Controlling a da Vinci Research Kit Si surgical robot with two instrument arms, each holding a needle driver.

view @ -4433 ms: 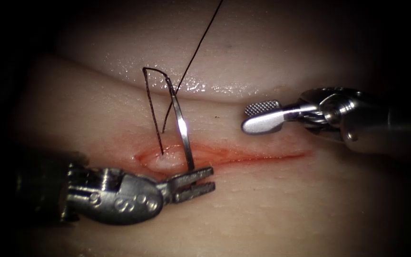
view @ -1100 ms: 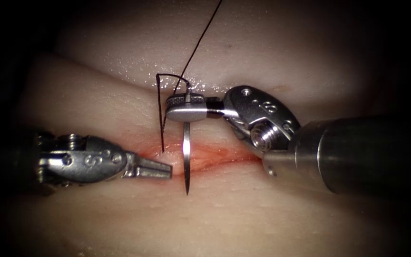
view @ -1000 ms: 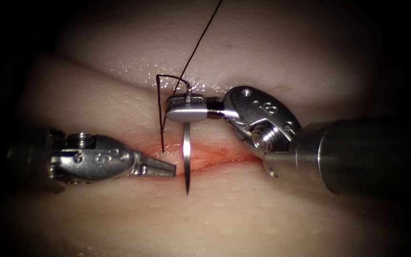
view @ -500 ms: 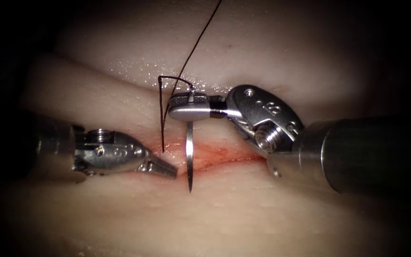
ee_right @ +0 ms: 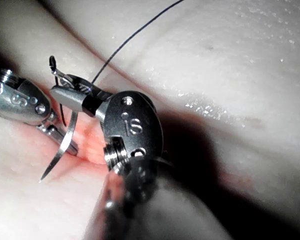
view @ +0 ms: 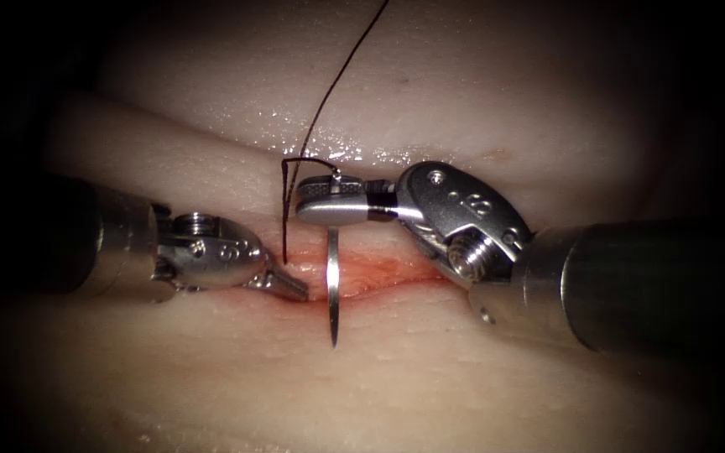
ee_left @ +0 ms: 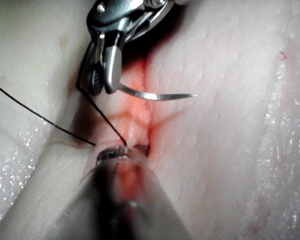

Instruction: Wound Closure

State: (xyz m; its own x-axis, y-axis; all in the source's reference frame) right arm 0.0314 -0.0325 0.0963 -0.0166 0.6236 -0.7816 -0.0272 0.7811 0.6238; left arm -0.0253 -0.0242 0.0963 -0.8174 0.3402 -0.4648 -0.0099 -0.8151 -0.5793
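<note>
The right tool (view: 316,201) clamps the curved needle (view: 333,289) near its thread end, its point free above the cut (view: 379,277). The left tool (view: 291,287), jaws closed and empty, touches the tissue (view: 463,101) left of the needle.

Surround: dark all round the lit field, no walls, floor or furniture to be made out.
Light: strong from above, wet glints just behind the gripper (view: 333,204).
Edges: fading into black.

Right tool (view: 322,200): jaws clamped, wrist bent leftward. Left tool (view: 289,286): jaws closed, tip angled downward.
</note>
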